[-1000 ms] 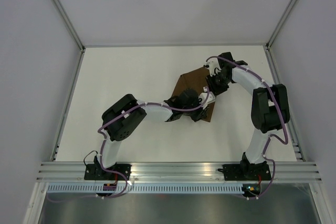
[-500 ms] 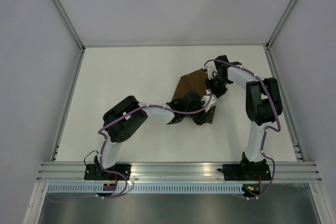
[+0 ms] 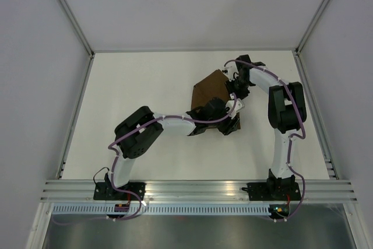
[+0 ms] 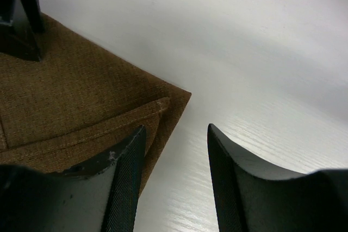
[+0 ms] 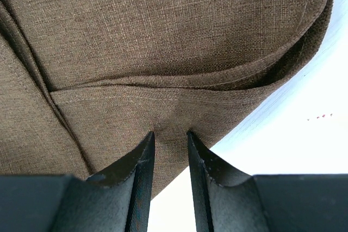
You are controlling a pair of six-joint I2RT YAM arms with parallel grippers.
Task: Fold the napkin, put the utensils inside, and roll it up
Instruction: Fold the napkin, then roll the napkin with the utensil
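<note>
The dark-brown napkin [image 3: 208,90] lies partly folded on the white table between my two arms. My right gripper [image 3: 235,87] is at its far right edge, and its jaws [image 5: 171,134] are part open just over the napkin [image 5: 163,36]. My left gripper [image 3: 226,122] stands at the near right corner. Its fingers are open [image 4: 175,129] with the napkin's edge and bare table between them. The left finger [image 4: 128,177] hangs over the doubled corner of the napkin [image 4: 70,101]. The utensils are out of view.
The white table [image 3: 145,86] is walled at the back and on both sides, with a metal rail [image 3: 198,188] at the near edge. A dark part of the right arm [image 4: 19,20] rests on the cloth in the left wrist view.
My left gripper has opened and let go of the napkin's corner. The right gripper has moved toward the back, and the napkin's outline shifted that way.
</note>
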